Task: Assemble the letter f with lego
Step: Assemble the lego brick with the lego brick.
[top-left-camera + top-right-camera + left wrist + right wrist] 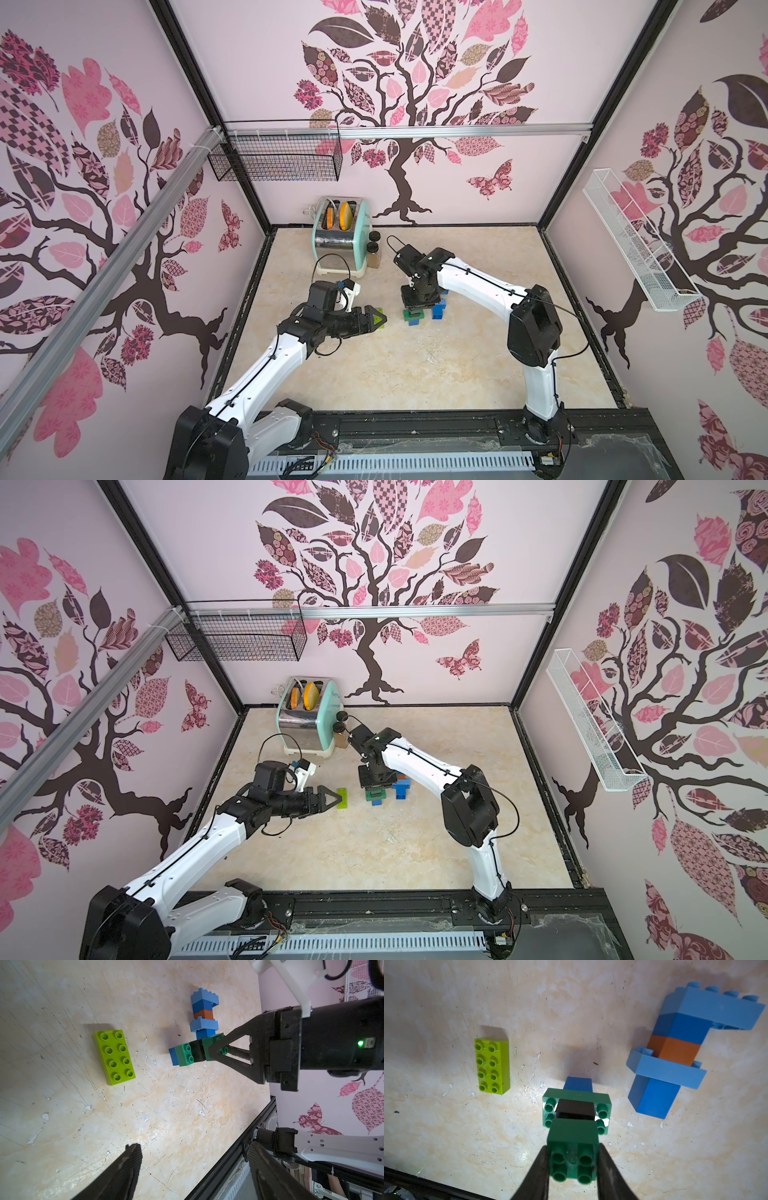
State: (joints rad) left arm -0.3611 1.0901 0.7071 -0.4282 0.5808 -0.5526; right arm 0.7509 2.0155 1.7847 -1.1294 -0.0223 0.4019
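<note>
Lego brick (572,1136), dark green, sits clamped in right pincer (572,1155) — left pincer (336,799) gapes, empty.

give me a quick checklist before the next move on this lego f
1. right fingers shut on the dark green square brick: ok
2. that brick seated fully on the black brick: cannot tell
3. left fingers open and empty: ok
4. lime brick free on the table, studs up: ok
5. blue-and-orange piece standing upright: not ok, lies on its side
</note>
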